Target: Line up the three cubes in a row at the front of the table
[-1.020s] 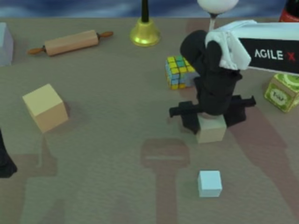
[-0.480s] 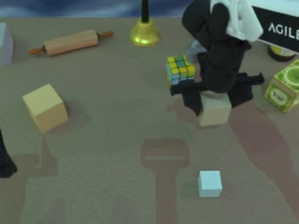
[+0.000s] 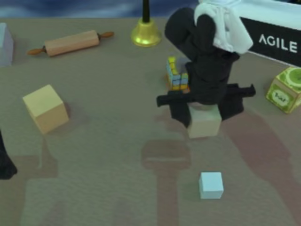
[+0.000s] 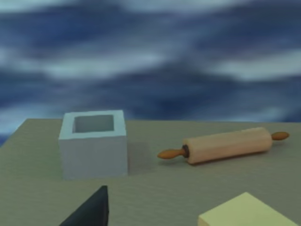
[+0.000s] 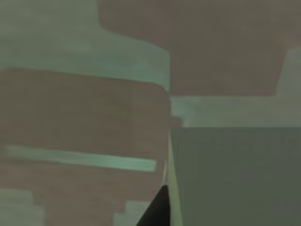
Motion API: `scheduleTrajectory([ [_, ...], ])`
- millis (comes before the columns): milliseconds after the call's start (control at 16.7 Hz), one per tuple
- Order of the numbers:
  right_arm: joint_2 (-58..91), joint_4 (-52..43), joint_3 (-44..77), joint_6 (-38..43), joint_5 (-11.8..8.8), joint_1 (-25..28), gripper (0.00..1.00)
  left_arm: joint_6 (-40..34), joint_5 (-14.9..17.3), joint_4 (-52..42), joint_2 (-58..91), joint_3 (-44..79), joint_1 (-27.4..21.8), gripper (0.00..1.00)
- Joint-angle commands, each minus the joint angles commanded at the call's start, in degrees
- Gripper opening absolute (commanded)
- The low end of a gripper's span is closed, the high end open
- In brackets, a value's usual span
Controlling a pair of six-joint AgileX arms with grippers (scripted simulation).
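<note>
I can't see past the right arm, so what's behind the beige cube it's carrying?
Behind the beige cube, held by the right gripper, stands the multicoloured puzzle cube. The arm covers only part of it; its left side still shows.

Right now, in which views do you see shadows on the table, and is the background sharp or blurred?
Top view: broad reddish-brown shadows of the arms cross the table, one right under the right gripper and its beige cube. Left wrist view: the hollow pale blue box throws a short shadow toward the rolling pin; the blue cloudy backdrop is blurred. Right wrist view: mostly large shadow patches.
</note>
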Motion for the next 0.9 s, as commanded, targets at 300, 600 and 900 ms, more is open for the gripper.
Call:
scheduleTrajectory([
  [300,-6.0,0.1,-7.1,17.0,0.2,11.3,0.00,0.0,0.0,0.0,0.0,0.0,0.0,1.00],
  [600,-9.9,0.7,-10.9,23.7,0.4,17.1,0.00,0.0,0.0,0.0,0.0,0.0,0.0,1.00],
  [900,-9.4,1.6,-11.5,23.6,0.4,16.9,0.00,0.0,0.0,0.0,0.0,0.0,0.0,1.00],
])
